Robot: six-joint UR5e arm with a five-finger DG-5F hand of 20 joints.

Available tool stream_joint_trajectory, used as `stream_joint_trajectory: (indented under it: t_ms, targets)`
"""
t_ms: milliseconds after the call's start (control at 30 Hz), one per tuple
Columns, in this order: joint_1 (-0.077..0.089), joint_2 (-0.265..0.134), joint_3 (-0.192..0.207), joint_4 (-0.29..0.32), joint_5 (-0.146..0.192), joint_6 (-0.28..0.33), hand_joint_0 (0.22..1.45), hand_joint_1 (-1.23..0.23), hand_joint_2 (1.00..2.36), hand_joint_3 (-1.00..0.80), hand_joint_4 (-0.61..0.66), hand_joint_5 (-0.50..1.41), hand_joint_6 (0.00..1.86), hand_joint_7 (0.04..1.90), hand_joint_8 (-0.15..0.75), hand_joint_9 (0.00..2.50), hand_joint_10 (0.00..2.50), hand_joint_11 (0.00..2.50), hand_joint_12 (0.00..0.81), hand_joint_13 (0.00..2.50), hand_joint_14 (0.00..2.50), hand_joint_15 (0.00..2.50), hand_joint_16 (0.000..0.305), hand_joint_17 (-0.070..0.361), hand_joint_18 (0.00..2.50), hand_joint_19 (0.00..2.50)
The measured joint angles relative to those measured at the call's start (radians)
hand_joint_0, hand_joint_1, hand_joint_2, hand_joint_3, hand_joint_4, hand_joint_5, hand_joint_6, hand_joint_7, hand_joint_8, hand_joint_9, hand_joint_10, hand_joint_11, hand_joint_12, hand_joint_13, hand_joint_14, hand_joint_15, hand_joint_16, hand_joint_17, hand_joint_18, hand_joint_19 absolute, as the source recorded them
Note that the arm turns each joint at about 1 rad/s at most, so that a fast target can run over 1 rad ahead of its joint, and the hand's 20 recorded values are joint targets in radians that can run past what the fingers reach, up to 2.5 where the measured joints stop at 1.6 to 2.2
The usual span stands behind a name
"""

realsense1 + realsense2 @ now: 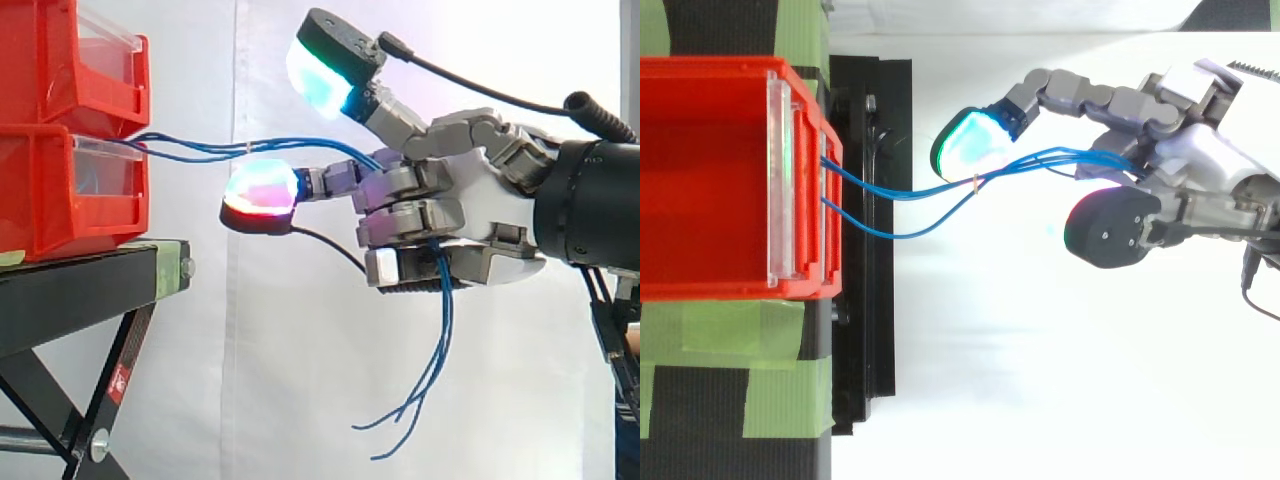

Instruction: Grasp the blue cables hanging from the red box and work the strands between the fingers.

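In the side view you see the upper bin [70, 60] stacked on the lower bin [60, 190] at the right edge of the stand [80, 275]. The cables [975, 183] leave the lower bin's front, span the gap beyond that edge and pass inside the curled robot hand [470, 200]. Their ends hang below it.

You've got 2 red bins [45, 190], 1 black stand [70, 290], 1 hand [470, 200] & 1 bunch of blue cables [970, 184]. Top view: 3 strands leaving the bin. Side view: approx 3 loose ends, can't count exactly tbh.
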Motion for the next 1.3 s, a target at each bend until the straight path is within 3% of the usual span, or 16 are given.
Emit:
stream_joint_trajectory:
  t_ms: [300,533,933,1300]
  targets:
    - [0.0,0.0,0.013,0.035,0.018,-0.072,0.8,-0.61,1.0,-0.91,0.27,0.28,0.0,1.32,0.532,1.78,2.5,2.5,0.684,1.96,2.5,1.71,0.243,0.182,2.5,0.6]
    - [0.003,0.0,0.016,0.044,0.02,-0.091,0.84,-0.64,1.01,-0.84,0.26,0.3,0.01,1.41,0.532,1.78,2.5,2.5,0.684,1.96,2.5,1.71,0.243,0.182,2.5,0.6]
    - [0.009,0.0,0.017,0.041,0.026,-0.094,0.87,-0.68,1.01,-0.74,0.27,0.24,0.39,1.32,0.532,1.78,2.5,2.5,0.684,1.96,2.5,1.71,0.243,0.182,2.5,0.6]
    - [0.009,0.0,0.017,0.039,0.029,-0.094,0.88,-0.68,1.02,-0.63,0.25,0.24,0.44,1.34,0.532,1.78,2.5,2.5,0.684,1.96,2.5,1.71,0.243,0.182,2.5,0.6]
